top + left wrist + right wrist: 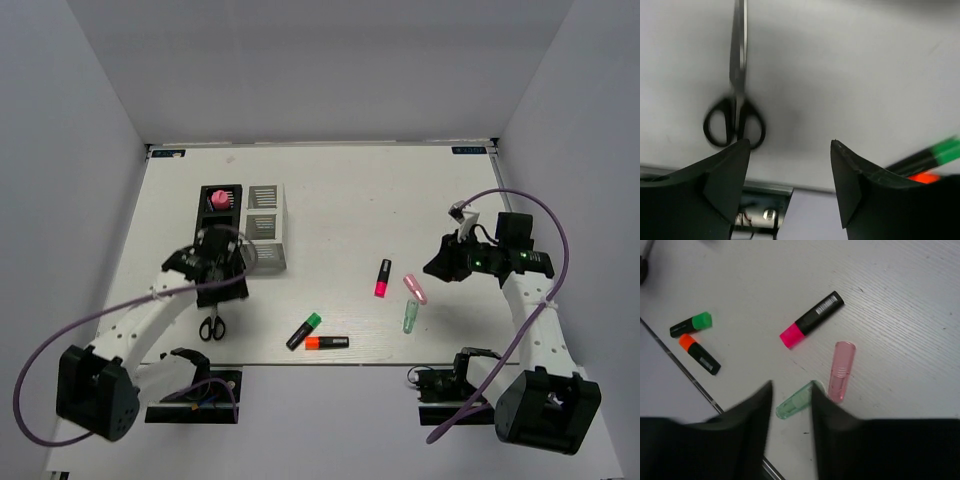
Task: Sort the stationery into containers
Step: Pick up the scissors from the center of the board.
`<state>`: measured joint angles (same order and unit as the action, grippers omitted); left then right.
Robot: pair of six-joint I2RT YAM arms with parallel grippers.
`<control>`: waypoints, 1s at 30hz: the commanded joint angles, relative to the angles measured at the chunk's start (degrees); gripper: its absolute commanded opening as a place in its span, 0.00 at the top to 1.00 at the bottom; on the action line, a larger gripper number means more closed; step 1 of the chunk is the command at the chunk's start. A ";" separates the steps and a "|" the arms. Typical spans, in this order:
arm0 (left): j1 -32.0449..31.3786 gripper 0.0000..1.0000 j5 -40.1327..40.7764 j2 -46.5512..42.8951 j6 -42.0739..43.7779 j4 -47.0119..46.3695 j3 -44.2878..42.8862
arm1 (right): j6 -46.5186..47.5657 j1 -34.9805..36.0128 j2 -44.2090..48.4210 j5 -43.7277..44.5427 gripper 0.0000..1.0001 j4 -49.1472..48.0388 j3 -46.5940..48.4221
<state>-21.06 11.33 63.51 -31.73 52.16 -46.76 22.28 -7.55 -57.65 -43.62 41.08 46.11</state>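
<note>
Left fingers (715, 185) spread wide, holding nothing, hanging near the scissors (738, 80) on the worktop (350, 200). Right fingers (740, 440) parted too, empty, above the green translucent piece (795, 402). Pink round item (218, 199) sits in the black holder (238, 200).

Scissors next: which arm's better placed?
Left. Its open left gripper hangs close to the scissors, which show at the left of its wrist view; the right gripper is far off, over the translucent green piece.

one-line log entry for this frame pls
left gripper: open, empty, near scissors | right gripper: open, lined up on green piece | black holder: holds pink round item
</note>
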 commanded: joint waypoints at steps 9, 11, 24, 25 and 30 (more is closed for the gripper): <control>-4.95 0.74 -6.85 -18.15 -12.31 4.88 16.08 | 2.59 0.52 3.07 -5.86 0.49 1.55 0.83; -5.13 0.70 -5.97 -18.68 -11.35 3.14 16.88 | 2.68 0.34 3.24 -5.95 0.49 1.63 0.83; -5.66 0.60 0.44 -16.66 -9.67 2.25 17.85 | 3.64 0.26 2.45 -5.60 0.48 2.25 0.47; -6.01 0.60 0.79 -16.83 -10.02 2.07 17.85 | 3.64 0.26 2.37 -5.60 0.48 2.25 0.21; -7.94 0.60 4.91 -14.91 -10.55 0.57 17.41 | 3.99 0.17 2.45 -5.78 0.48 2.69 0.30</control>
<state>-27.99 12.03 47.70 -41.65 54.43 -28.21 24.99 -7.38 -55.18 -47.81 42.92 46.11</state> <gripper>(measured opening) 0.397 0.522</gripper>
